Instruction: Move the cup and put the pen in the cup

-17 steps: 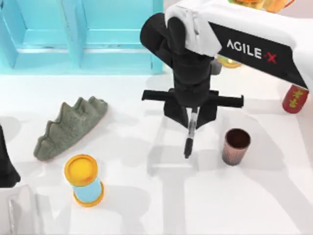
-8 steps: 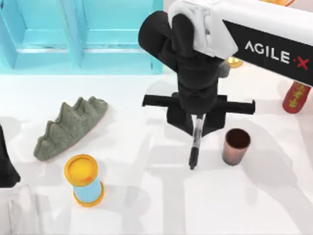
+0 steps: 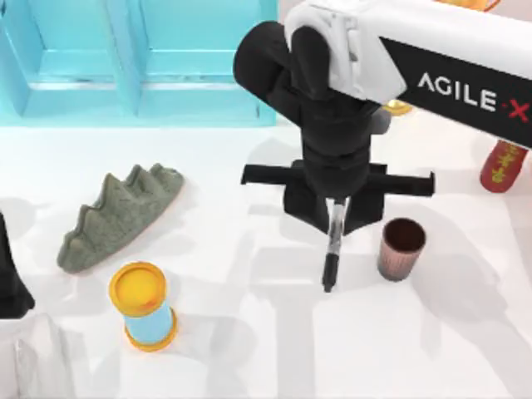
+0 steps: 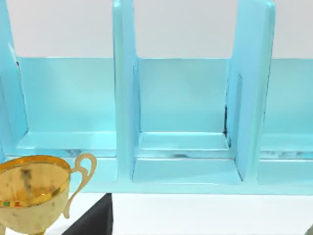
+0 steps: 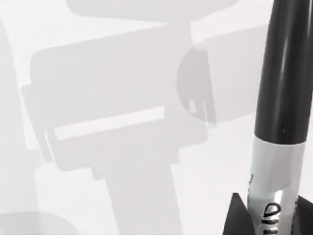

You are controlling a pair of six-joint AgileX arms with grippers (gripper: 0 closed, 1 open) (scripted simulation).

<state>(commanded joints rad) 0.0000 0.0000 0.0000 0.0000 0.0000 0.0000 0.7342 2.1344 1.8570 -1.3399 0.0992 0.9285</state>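
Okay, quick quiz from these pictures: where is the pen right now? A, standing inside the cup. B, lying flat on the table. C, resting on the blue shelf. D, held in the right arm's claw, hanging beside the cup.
D: the right claw grips the pen, which hangs point down to the left of the cup in the top view, not inside it.

Simulated tabletop, white table (image 3: 249, 349), turquoise shelf (image 3: 166, 75)

A white table (image 3: 249, 349) carries everything. The copper-brown cup (image 3: 402, 248) stands upright right of centre. A grey-green jagged rock piece (image 3: 116, 216) lies at the left, with a blue cylinder with yellow-orange ends (image 3: 143, 306) near it. A turquoise rack (image 3: 141, 58) sits along the far edge, and a red can (image 3: 502, 166) at the far right.
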